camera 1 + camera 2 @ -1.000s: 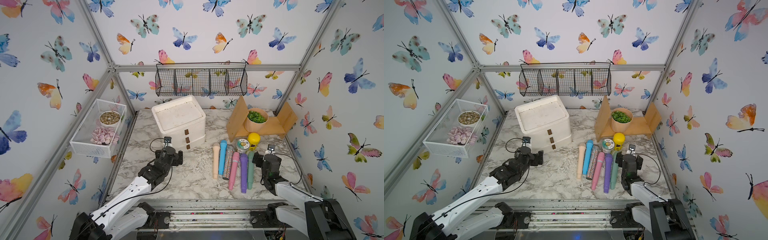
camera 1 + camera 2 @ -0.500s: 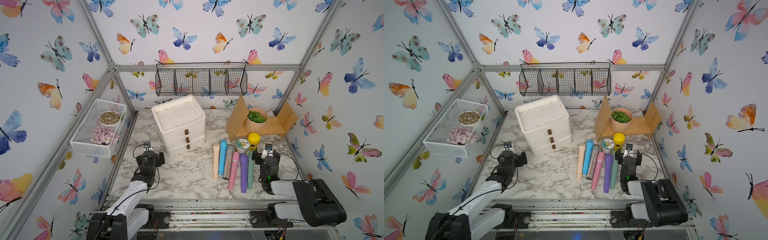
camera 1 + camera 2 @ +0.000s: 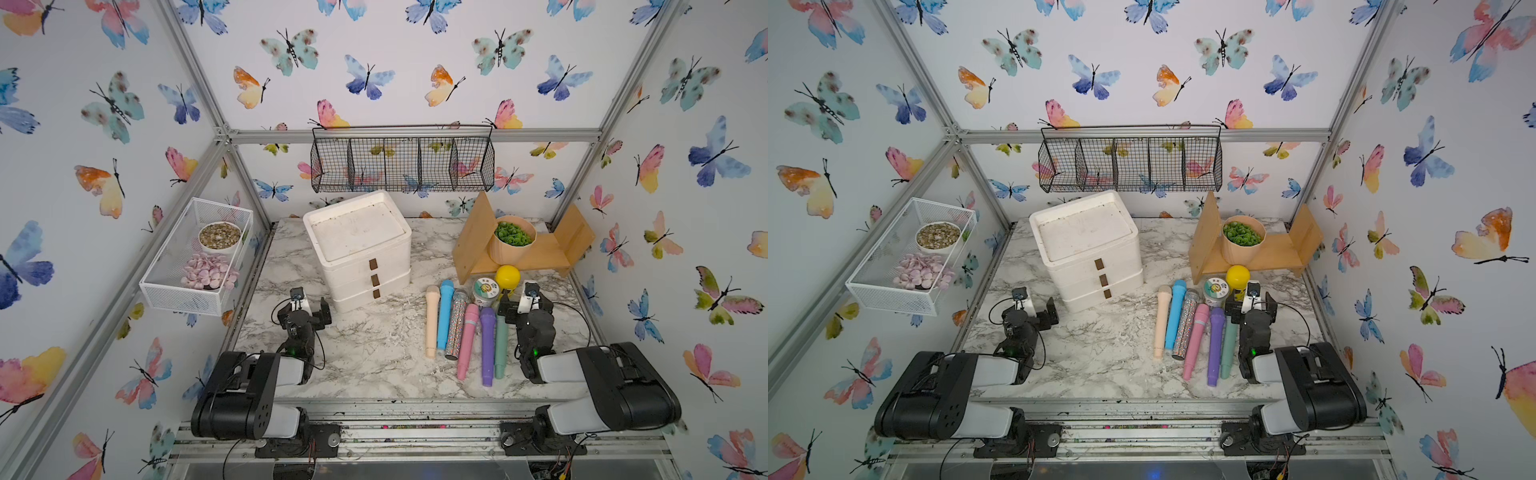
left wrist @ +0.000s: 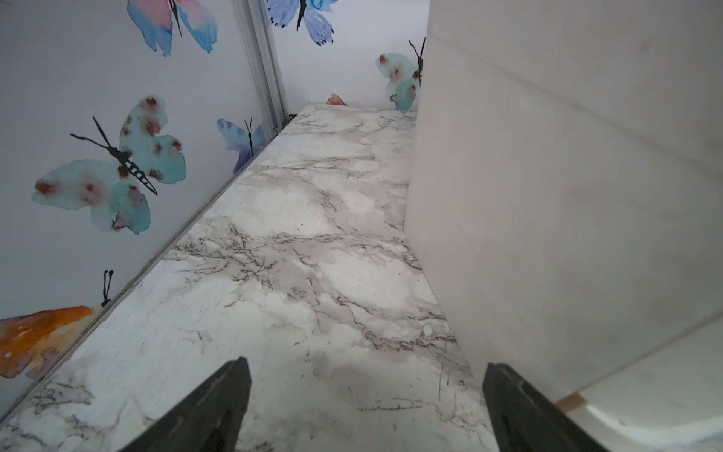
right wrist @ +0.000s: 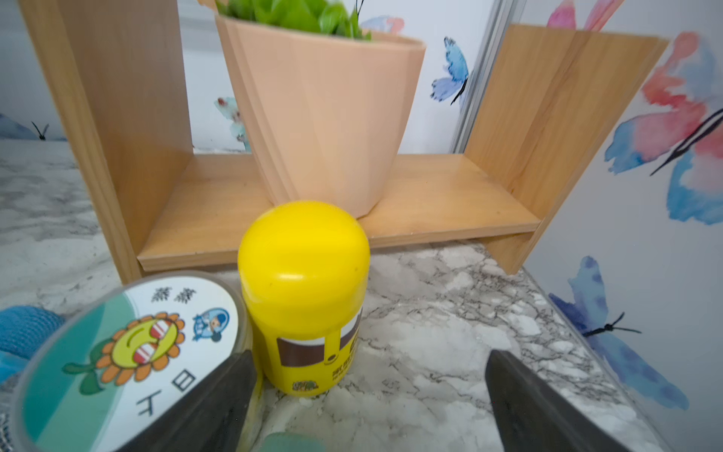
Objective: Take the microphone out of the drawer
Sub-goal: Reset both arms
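Left arm (image 3: pixel 291 370), right arm (image 3: pixel 561 368) now back at front edge, jaws wide apart, open marble (image 3: pixel 374 345) between.

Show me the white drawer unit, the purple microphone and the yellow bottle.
white drawer unit (image 3: pixel 357 243), in a top view, on its top panel.
purple microphone (image 3: pixel 487 347), in a top view, on its handle.
yellow bottle (image 5: pixel 303 274), in the right wrist view, on its domed cap.

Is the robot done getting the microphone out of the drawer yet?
Looks mostly done: six microphones lie in a row on the table, and all three drawers of the white drawer unit look shut. In hand: nothing; the left gripper and right gripper are both open and empty. Left: maybe nothing, though I cannot see inside the drawers.
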You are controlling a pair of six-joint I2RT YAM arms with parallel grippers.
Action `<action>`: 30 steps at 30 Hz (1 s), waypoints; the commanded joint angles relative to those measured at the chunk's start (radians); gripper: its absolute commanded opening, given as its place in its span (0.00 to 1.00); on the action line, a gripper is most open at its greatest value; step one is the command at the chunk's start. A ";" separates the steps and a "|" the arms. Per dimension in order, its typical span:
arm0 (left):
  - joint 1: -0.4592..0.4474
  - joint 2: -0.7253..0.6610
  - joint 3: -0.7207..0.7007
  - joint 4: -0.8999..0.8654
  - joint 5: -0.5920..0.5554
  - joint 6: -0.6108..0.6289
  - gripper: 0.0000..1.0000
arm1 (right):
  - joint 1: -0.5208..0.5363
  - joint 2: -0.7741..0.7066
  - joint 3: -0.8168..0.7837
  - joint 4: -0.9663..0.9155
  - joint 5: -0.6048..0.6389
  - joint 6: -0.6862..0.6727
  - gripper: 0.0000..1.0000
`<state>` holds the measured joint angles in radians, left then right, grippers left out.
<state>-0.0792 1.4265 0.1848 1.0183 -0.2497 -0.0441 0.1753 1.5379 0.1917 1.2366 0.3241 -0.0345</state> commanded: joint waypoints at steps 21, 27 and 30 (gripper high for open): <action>0.012 -0.020 0.018 0.071 0.043 0.001 0.98 | -0.008 0.039 0.025 0.036 -0.025 0.030 0.98; 0.013 -0.016 0.024 0.060 0.045 0.003 0.98 | -0.007 0.039 0.027 0.037 -0.025 0.030 0.98; 0.013 -0.015 0.025 0.060 0.047 0.002 0.98 | -0.007 0.039 0.027 0.036 -0.025 0.030 0.99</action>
<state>-0.0711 1.4227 0.1989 1.0588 -0.2417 -0.0444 0.1753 1.5856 0.2031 1.2694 0.3103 -0.0154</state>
